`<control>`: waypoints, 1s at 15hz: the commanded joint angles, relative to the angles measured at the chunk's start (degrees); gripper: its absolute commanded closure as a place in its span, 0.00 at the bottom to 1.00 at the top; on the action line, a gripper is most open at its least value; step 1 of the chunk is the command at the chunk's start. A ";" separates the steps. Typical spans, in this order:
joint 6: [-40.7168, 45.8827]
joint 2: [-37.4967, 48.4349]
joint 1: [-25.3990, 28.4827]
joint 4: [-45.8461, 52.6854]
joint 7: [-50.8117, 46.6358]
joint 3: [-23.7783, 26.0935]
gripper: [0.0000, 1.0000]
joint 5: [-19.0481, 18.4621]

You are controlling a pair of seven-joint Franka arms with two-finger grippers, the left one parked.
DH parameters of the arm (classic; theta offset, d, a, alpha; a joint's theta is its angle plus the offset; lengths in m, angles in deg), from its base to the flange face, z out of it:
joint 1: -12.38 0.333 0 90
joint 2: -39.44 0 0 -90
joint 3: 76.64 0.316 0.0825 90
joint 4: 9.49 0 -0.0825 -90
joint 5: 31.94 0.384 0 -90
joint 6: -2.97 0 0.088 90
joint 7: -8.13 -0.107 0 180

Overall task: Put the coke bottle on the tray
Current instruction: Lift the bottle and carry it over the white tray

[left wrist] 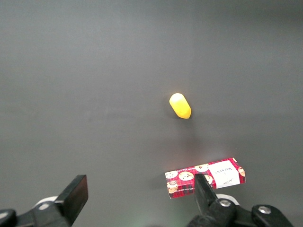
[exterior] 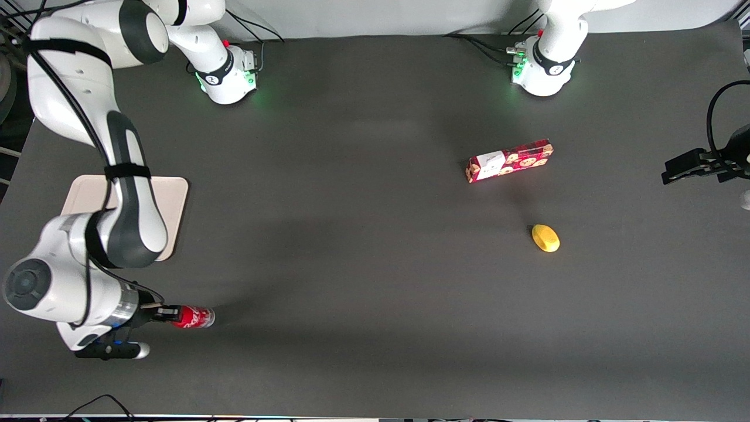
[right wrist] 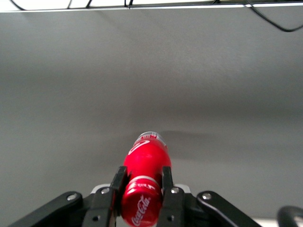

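Holding the bottle (exterior: 193, 317) by its cap end, the gripper (exterior: 166, 314) sits well above the table (exterior: 375, 264), at the working arm's end and nearer the front camera than the tray (exterior: 171, 202). In the front view the bottle hangs upright, its base pointing away from the fingers. It hangs clear of the table. The tray lies well apart from the fingers, partly hidden by the arm. Count in this view: one bottle, one tray, one box (exterior: 509, 160), one yellow object (exterior: 545, 238); the last two lie toward the parked arm's end, far from the fingers.

Left wrist view: one box (left wrist: 205, 177) and one yellow object (left wrist: 180, 105) only. No bottle, no tray.

Right wrist view: both fingers (right wrist: 118, 180) are closed narrowly against the bottle (right wrist: 144, 182), one on each side of the neck, with the body projecting forward from between them. The tray is not visible.

Step in hand, as judged: grasp made, transfer not yet done. The next move calls for carrying the bottle over the tray, lowering it inside the rim, then releasing.
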 commanded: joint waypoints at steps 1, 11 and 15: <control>12.47 11.17 0.21 -1.03 -1.48 -1.97 1.00 -1.05; 21.66 30.34 -13.40 -13.74 13.08 -2.06 1.00 -6.51; 9.71 32.81 -22.80 -25.00 25.30 -2.06 1.00 -6.51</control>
